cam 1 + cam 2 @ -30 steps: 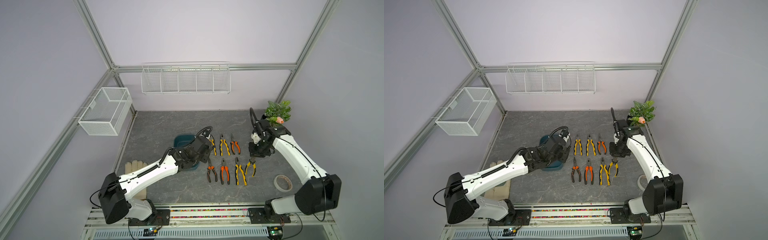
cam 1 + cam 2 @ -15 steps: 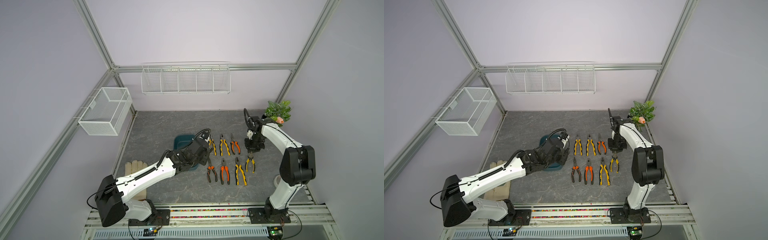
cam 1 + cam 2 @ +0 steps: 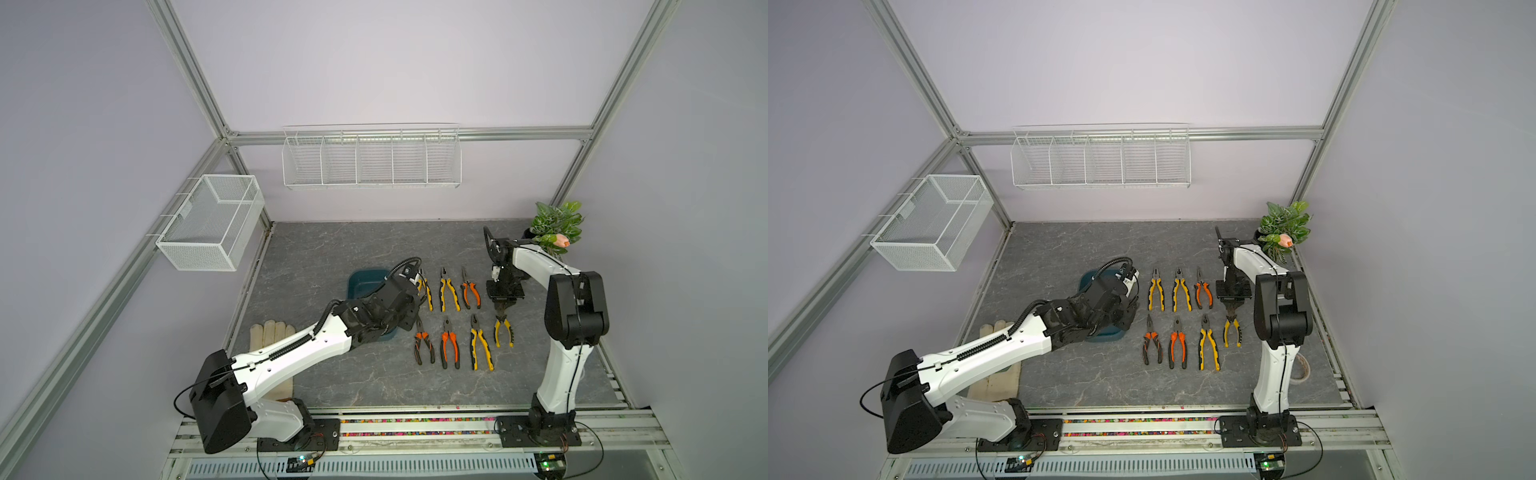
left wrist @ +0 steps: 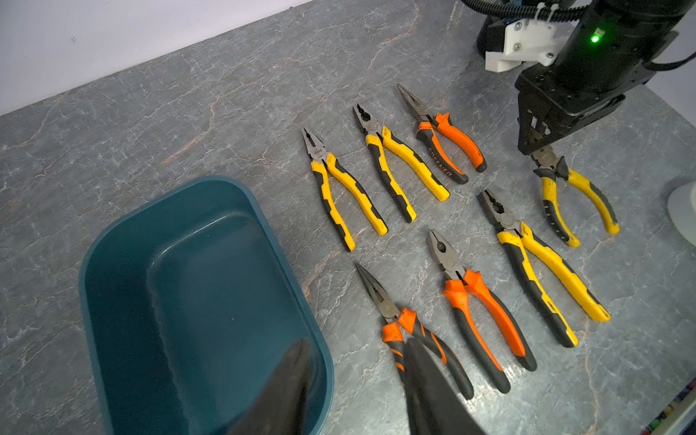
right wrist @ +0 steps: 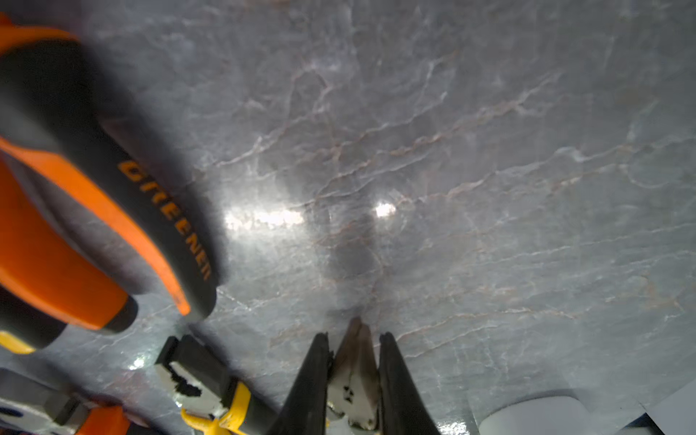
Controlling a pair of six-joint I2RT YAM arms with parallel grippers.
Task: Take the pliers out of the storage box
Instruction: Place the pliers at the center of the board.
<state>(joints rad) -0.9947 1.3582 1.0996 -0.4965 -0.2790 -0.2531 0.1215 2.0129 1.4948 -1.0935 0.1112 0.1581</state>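
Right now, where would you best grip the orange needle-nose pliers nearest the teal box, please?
Probably at the orange collar just behind the pivot of those needle-nose pliers, coming straight down from above: they lie flat on the table, the handles splay farther back, and the nose tapers thin.

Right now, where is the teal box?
In a top view the box sits on the grey table, half hidden under the left arm, just left of the two rows of pliers.

Both top views high, downward; wrist views close over pliers (image 4: pixel 448 260)
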